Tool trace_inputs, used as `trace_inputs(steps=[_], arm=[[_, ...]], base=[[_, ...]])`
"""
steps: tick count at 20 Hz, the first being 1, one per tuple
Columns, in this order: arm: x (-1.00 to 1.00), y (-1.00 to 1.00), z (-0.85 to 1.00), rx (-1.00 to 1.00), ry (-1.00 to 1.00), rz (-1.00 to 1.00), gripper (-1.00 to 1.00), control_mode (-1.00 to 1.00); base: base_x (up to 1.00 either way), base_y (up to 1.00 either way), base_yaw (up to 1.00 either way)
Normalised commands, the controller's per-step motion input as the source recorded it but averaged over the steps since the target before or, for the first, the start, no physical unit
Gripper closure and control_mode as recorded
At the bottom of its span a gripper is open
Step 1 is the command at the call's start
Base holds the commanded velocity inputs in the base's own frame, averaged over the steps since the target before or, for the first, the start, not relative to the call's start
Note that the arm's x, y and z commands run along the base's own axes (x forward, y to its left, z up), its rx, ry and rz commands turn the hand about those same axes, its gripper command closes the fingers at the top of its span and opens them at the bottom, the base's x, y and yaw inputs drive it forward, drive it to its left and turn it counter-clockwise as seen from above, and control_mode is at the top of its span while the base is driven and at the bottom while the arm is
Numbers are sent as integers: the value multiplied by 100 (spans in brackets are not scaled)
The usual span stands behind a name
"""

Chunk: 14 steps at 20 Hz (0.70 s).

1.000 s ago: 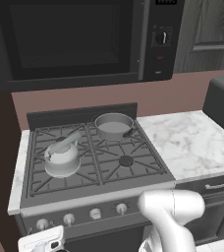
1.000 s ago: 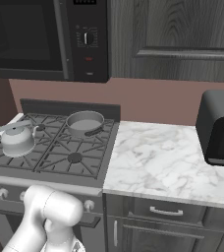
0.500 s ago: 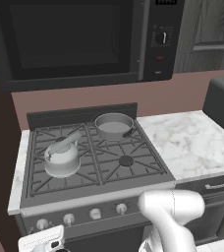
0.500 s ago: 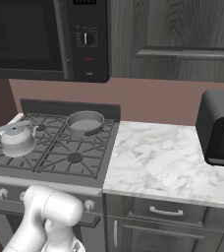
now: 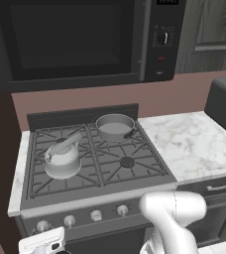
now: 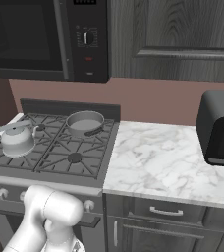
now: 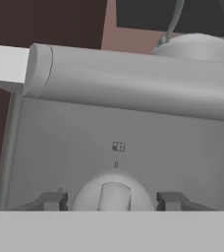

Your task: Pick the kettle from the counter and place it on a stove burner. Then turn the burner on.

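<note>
The silvery kettle [image 5: 63, 158] [image 6: 16, 140] stands upright on the front-left stove burner, covering its cap. In the hand view the kettle [image 7: 197, 47] rises behind the stove's front rail. My gripper [image 7: 113, 199] is low at the stove's front panel, open. Its two fingertips [image 7: 52, 201] flank a round silver knob [image 7: 113, 194] with gaps on both sides. The white hand [image 5: 41, 241] sits just below the leftmost knob [image 5: 43, 226]. The bare front-right stove burner [image 5: 127, 161] lies to the kettle's right. The marble counter [image 5: 194, 144] [image 6: 168, 165] adjoins the stove on the right.
A straight-sided grey pot [image 5: 114, 126] [image 6: 84, 122] occupies the rear-right grate. A black toaster [image 6: 221, 128] stands at the counter's far right. A dark microwave [image 5: 80, 39] hangs over the stove. Three more knobs [image 5: 96, 215] line the front panel.
</note>
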Motion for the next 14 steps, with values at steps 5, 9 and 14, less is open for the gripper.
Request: trace_inputs(steps=[5, 9, 14], arm=[[-3, 0, 0, -2, -1, 10, 100, -100], [-4, 0, 0, -10, 0, 28, 100, -100], [-4, 0, 0, -11, 0, 30, 100, -100]], base=[[0, 0, 0], [0, 0, 0], [0, 0, 0]])
